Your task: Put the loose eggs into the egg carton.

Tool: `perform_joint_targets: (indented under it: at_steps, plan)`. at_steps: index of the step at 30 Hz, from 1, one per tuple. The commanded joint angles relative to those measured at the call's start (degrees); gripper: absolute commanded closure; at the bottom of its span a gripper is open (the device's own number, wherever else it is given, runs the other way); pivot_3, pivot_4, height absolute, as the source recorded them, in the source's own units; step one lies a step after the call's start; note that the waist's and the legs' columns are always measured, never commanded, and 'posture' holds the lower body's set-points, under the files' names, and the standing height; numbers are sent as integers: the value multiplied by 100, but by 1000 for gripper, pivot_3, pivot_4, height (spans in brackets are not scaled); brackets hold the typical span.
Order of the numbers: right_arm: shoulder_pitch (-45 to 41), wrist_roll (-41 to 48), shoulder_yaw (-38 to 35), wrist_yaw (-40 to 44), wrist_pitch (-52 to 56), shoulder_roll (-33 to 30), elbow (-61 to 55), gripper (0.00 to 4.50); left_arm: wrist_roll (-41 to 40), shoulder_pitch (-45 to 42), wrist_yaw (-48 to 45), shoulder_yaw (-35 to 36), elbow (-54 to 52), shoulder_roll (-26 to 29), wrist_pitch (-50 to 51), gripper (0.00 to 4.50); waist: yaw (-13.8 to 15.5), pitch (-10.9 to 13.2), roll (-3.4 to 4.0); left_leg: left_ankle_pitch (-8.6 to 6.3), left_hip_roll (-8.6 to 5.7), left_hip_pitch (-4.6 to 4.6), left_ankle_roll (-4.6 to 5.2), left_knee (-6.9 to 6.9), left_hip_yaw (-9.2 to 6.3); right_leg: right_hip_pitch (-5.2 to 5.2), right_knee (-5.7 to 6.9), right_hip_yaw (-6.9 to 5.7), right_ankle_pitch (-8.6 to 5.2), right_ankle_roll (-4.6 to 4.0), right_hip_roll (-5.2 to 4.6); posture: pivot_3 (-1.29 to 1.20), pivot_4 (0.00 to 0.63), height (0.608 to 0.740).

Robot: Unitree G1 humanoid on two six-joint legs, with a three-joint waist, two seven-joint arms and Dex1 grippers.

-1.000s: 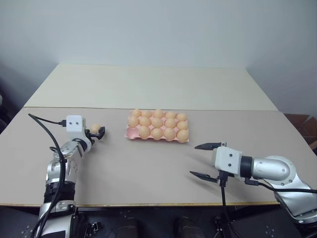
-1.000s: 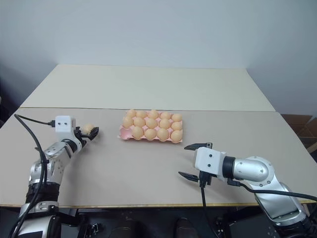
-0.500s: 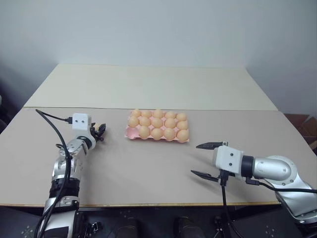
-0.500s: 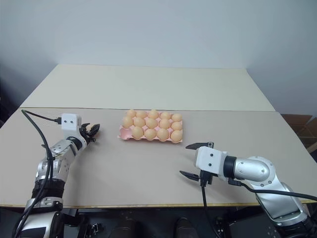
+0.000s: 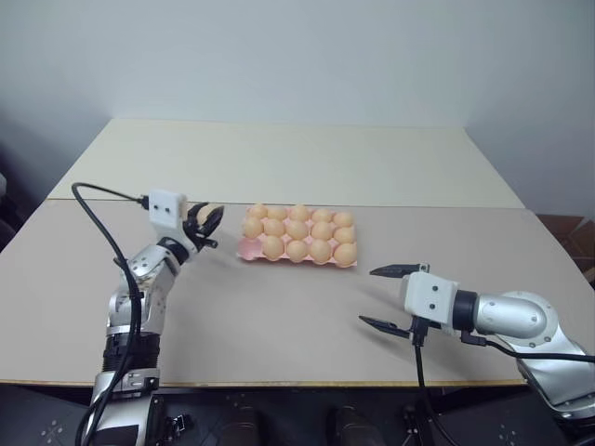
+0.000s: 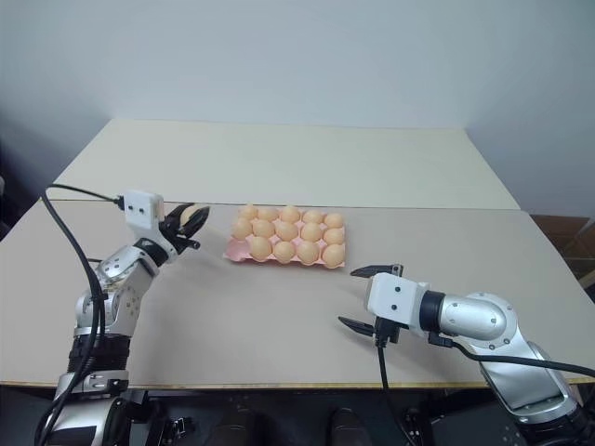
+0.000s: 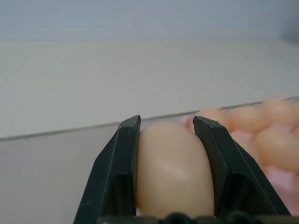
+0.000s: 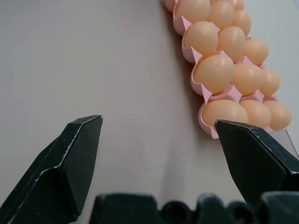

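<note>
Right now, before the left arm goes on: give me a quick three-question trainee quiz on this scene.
1. True or false: the right fingers are shut on an egg.
2. What do the left fingers hold? A) nothing B) one egg C) the rim of the egg carton
3. Which cup of the egg carton looks bare?

Key
1. False: they stand open above the table, with nothing between them.
2. B: both fingers press on its sides, clear of the table.
3. The front-row corner cup on the robot's left, the one nearest the held egg. The other fourteen cups appear filled.
</note>
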Motion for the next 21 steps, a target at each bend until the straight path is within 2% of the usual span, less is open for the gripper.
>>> perform_joint_targets:
  at_steps: [1, 7, 18, 21]
  plan:
    - [5, -42, -162, -140, 28, 40, -176, 0, -345, -63, -557, -159, -358, 47, 160, 2912, -12, 0, 0, 0, 0, 2, 0, 0, 0, 0, 1, 1, 0, 0, 1, 0, 150, 740]
    - [245, -113, -190, -315, 73, 89, -341, 0, -68, -210, -835, -444, -62, 177, 90, 2912, -12, 0, 0, 1, 1, 8, 1, 2, -2, 2, 8, 3, -1, -1, 6, 0, 150, 740]
    - [363, -129, -207, -370, 158, 86, -439, 0, -14, -4, -971, -499, -178, 282, 194, 2912, -7, 0, 0, 1, 0, 5, 2, 3, -2, 1, 4, 3, -1, 0, 4, 0, 150, 740]
    - [341, -130, -193, -348, 158, 84, -421, 0, -193, 19, -1083, -391, -196, 219, 208, 1993, -6, 0, 0, 1, 1, 5, 2, 3, -2, 1, 4, 3, -1, -1, 4, 0, 150, 740]
